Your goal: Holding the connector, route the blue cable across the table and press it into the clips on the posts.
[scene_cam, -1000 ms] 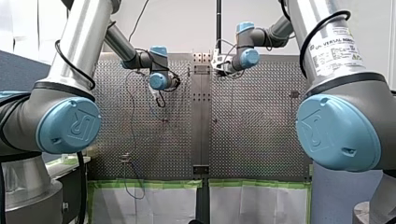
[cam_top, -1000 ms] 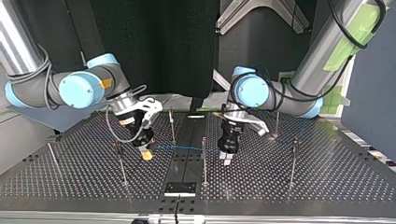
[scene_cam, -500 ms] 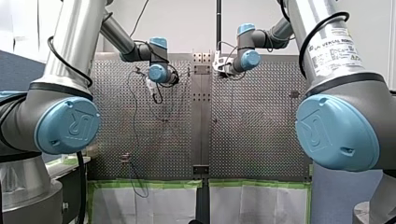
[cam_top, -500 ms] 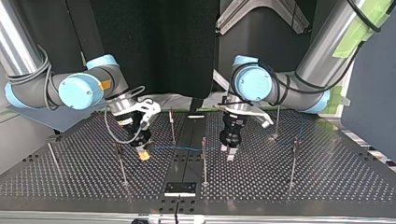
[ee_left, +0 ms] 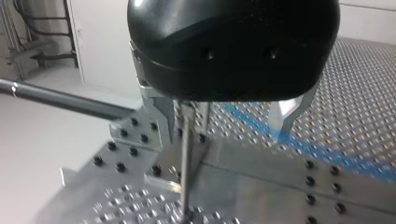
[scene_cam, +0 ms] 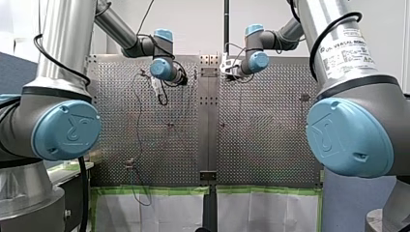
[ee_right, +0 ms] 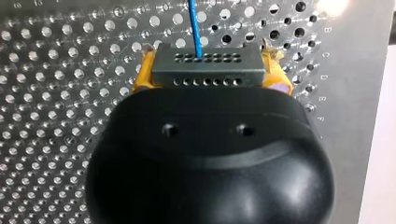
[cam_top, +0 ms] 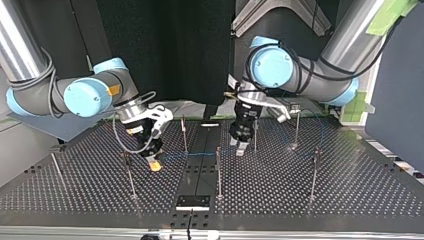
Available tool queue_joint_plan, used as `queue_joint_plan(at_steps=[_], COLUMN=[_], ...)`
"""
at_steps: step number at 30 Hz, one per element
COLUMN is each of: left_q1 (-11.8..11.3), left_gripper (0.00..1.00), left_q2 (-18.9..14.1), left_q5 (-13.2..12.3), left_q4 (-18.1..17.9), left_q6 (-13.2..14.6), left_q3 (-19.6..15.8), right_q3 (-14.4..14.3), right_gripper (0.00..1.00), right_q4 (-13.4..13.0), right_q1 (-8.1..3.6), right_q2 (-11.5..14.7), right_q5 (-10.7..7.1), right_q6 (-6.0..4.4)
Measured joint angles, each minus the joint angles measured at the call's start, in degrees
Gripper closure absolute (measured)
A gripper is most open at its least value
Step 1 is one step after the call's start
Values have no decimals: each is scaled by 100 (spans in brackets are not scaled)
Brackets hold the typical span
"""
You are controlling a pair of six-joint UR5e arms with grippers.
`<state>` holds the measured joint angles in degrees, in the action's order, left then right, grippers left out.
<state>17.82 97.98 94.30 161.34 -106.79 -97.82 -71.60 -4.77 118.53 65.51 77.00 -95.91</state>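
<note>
My right gripper (ee_right: 208,63) has its yellow pads (ee_right: 142,74) shut on a grey connector (ee_right: 208,74), from which the blue cable (ee_right: 196,28) runs out ahead. In the top view this gripper (cam_top: 156,166) hovers low over the table at the left. The cable (cam_top: 200,154) stretches from it past a centre post (cam_top: 218,170) toward the right. My left gripper (cam_top: 240,148) hangs open above the cable with nothing in it. In the left wrist view its metal fingers (ee_left: 287,116) stand apart, with a thin post (ee_left: 185,158) ahead and the cable (ee_left: 299,144) below.
Several thin posts stand on the perforated table (cam_top: 350,195), among them post (cam_top: 129,175), post (cam_top: 314,172) and post (cam_top: 296,127). A black plate (cam_top: 192,201) sits at the near edge of the top view. Green tape edges the table (scene_cam: 154,191) in the front view.
My left arm has lifted and drawn back toward the top view's upper edge, away from the cable, fingers apart. My right gripper has hardly moved and still holds the connector.
</note>
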Motion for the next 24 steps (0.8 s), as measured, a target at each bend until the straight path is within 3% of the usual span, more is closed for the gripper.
queue_joint_plan(at_steps=[9, 19, 24], left_q1=[141, 433, 621], left_gripper=[0, 0, 0], left_q2=[-295, -312, -312], left_q5=[0, 9, 176], left_q4=[9, 37, 75], left_q6=[-25, 209, 266], left_q3=[-29, -26, -4], right_q3=[0, 0, 0], right_gripper=[100, 100, 100], right_q4=[47, 63, 63], right_q1=[-31, -48, -59], right_q2=[5, 10, 10], right_q5=[60, 209, 245], right_q6=[0, 11, 16])
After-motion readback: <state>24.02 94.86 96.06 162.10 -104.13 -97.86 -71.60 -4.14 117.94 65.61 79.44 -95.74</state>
